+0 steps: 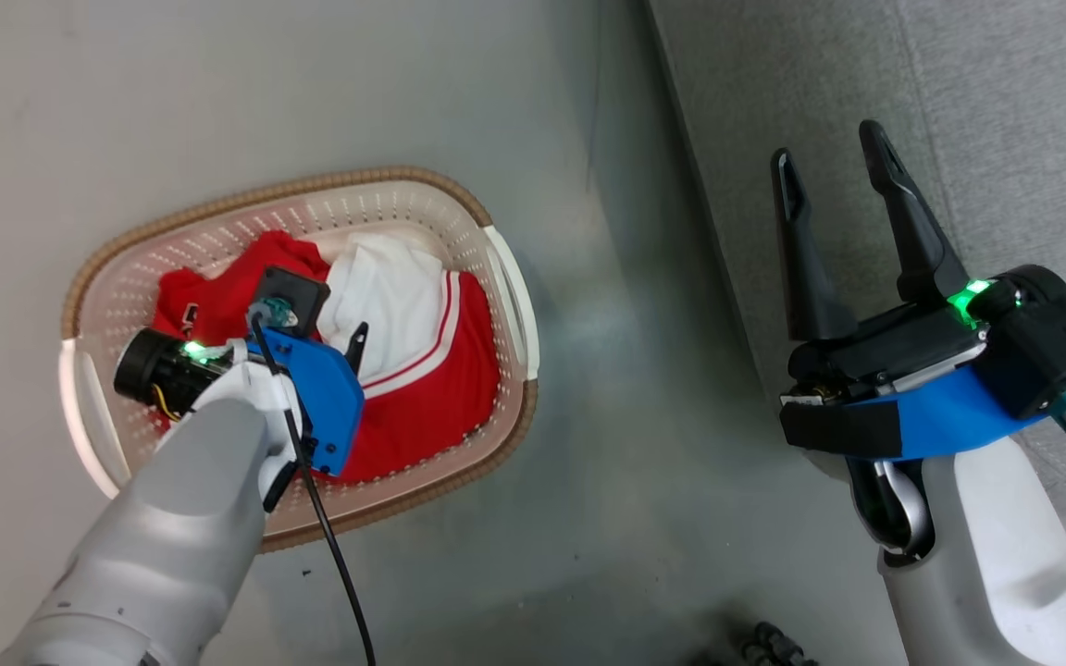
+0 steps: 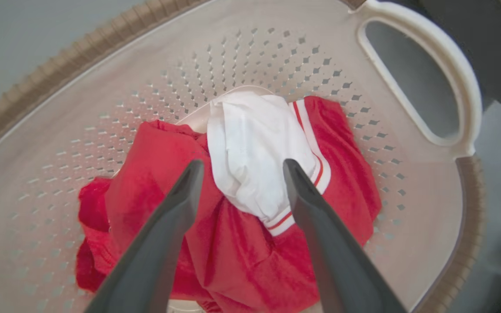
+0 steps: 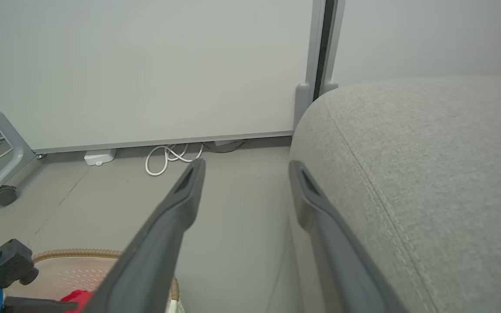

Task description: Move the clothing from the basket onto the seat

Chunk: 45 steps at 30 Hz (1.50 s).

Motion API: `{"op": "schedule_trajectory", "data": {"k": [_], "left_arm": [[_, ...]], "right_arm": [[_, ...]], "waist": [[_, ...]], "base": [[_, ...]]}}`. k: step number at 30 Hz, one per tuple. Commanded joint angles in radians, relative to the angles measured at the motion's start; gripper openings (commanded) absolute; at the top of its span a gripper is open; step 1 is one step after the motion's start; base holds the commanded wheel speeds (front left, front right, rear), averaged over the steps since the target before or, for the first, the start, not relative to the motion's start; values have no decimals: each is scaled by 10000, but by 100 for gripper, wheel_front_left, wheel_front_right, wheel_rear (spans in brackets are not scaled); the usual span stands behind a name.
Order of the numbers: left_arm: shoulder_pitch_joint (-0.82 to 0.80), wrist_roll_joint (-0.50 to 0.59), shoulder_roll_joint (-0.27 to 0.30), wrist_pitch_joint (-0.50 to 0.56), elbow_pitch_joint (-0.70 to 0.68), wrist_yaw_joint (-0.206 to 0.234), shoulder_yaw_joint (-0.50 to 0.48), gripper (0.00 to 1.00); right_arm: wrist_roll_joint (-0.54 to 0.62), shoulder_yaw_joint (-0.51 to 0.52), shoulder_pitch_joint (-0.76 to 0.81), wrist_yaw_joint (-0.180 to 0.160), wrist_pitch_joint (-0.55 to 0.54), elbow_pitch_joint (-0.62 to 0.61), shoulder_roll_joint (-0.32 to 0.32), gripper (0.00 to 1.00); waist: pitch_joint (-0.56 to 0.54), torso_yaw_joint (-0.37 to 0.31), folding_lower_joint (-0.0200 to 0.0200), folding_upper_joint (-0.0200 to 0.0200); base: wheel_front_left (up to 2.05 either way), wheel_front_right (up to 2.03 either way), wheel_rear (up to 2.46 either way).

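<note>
The cream perforated basket [image 1: 496,268] with a brown rim sits on the floor at the left. Inside lies the red clothing [image 1: 431,388], one piece showing white lining [image 2: 250,143] and striped trim, another red piece [image 2: 155,174] bunched beside it. My left gripper [image 2: 242,167] hangs open just above the heap, fingers straddling the white lining without touching. My right gripper [image 1: 829,153] stands open and empty over the edge of the grey seat [image 1: 1005,111], which rises at the right in the right wrist view as the seat [image 3: 429,174].
Grey floor [image 1: 644,481] runs between basket and seat. A white wall panel [image 3: 146,65] stands behind, with loose white cables [image 3: 170,156] at its foot and a wheeled stand leg [image 3: 2,191] at the far left. A black cable [image 1: 339,564] trails from my left wrist.
</note>
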<state>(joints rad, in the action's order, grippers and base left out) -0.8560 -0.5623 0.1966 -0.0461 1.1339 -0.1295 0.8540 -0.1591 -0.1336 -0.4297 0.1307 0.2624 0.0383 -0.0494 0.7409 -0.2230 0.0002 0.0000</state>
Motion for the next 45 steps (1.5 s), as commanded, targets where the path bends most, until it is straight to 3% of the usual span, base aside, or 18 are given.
{"op": "schedule_trajectory", "data": {"k": [1, 14, 24, 25, 27, 36, 45], "left_arm": [[-264, -92, 81, 131, 94, -11, 93, 100], [-1126, -1134, 346, 1205, 429, -12, 953, 100], [-1384, -1802, 396, 1026, 175, -12, 1748, 98], [-1395, -1864, 416, 920, 121, -12, 1821, 46], [-1399, -1977, 455, 780, 59, -12, 1991, 0], [-1562, -2534, 427, -1, -243, -12, 2786, 0], [-1337, -2976, 182, -1454, -366, -12, 3422, 0]], "right_arm": [[-3, -10, -193, 1, 38, -95, -17, 100], [-250, -52, -413, 1, 38, -784, -15, 100], [-334, -59, -375, 1, 38, -940, -15, 100], [-342, -67, -380, 1, 38, -936, -15, 100], [-392, -65, -395, 1, 38, -932, -15, 100], [-377, 19, -459, 1, 38, -804, -15, 100], [-203, 172, -281, 1, 38, -573, -17, 100]], "waist": [[465, -82, -2, 0], [1870, -300, -2, 0], [2358, -364, -2, 0], [2362, -368, -2, 0], [2350, -373, -2, 0], [2004, -219, -2, 0], [902, 252, -2, 0]], "base": [[0, 0, 0], [0, 0, 0], [0, 0, 0], [0, 0, 0], [0, 0, 0], [0, 0, 0], [0, 0, 0]]}}
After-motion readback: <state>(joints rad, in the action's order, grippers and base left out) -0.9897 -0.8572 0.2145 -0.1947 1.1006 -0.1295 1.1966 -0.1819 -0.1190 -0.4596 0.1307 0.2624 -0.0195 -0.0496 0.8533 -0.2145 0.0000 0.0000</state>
